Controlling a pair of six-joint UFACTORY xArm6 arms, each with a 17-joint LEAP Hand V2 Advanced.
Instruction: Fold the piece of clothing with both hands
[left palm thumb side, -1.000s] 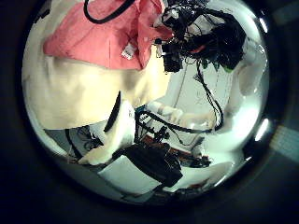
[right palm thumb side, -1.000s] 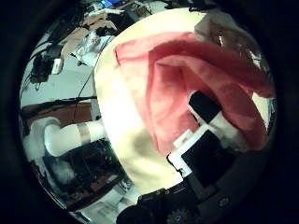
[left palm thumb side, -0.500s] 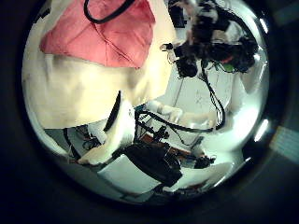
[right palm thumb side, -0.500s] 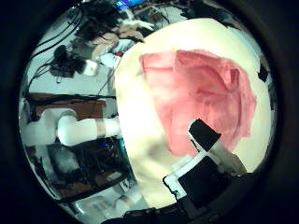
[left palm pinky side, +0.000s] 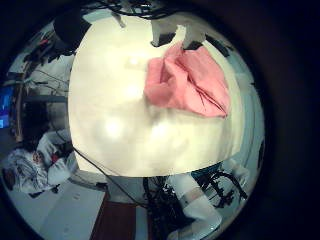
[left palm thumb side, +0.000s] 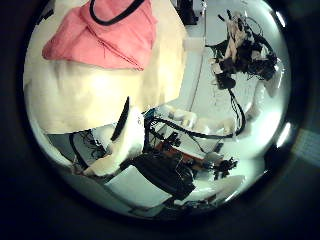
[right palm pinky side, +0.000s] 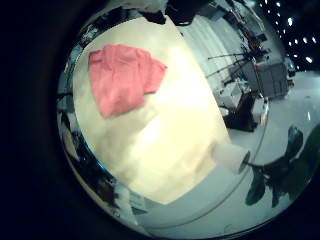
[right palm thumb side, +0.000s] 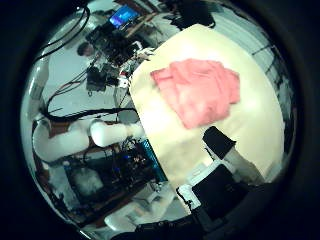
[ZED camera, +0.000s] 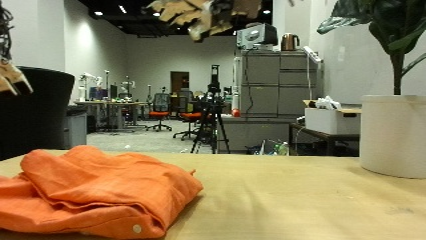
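An orange piece of clothing (ZED camera: 93, 195) lies folded in a loose heap on the tan table (ZED camera: 320, 200). A hand (ZED camera: 200, 12) hangs high above it at the outside view's top edge, fingers relaxed, holding nothing. The left thumb side palm view shows the right hand (left palm thumb side: 240, 55) raised off the table, away from the clothing. No hand touches the cloth.
A white plant pot (ZED camera: 393, 135) stands on the table at its far side, away from the clothing; it also shows at the table's edge in the right little finger side palm view (right palm pinky side: 232, 157). Bare table (left palm pinky side: 130, 130) lies around the clothing.
The right palm camera has pulled away from the clothing, which now looks smaller. The raised fold near the right palm now lies flat. The right hand has moved off the cloth.
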